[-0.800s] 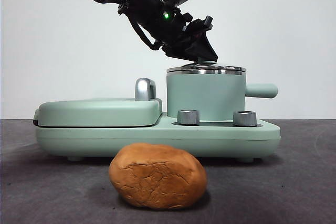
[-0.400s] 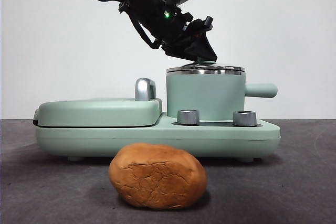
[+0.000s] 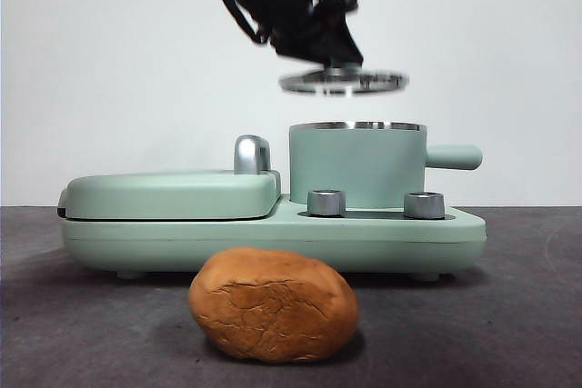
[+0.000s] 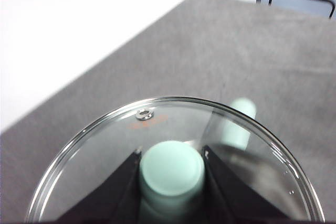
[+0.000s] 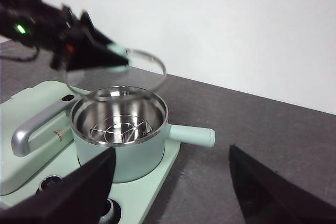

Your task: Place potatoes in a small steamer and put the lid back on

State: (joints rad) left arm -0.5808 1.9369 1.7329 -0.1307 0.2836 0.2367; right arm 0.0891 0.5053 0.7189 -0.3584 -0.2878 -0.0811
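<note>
Front view: the left gripper (image 3: 338, 59) holds the glass lid (image 3: 344, 82) in the air above the open green pot (image 3: 356, 165). A bread roll (image 3: 273, 304) lies on the table in front of the cooker.

Left wrist view: both jaws clamp the lid's green knob (image 4: 172, 169).

Right wrist view: the right gripper (image 5: 170, 187) hangs spread wide, empty, near the pot.

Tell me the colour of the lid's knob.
Mint green, clearest in the left wrist view, where the left gripper clamps the knob.

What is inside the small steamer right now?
Only a steel rack sits inside the small steamer; below it is hidden. The bread roll lies on the table, and the left gripper holds the lid above.
</note>
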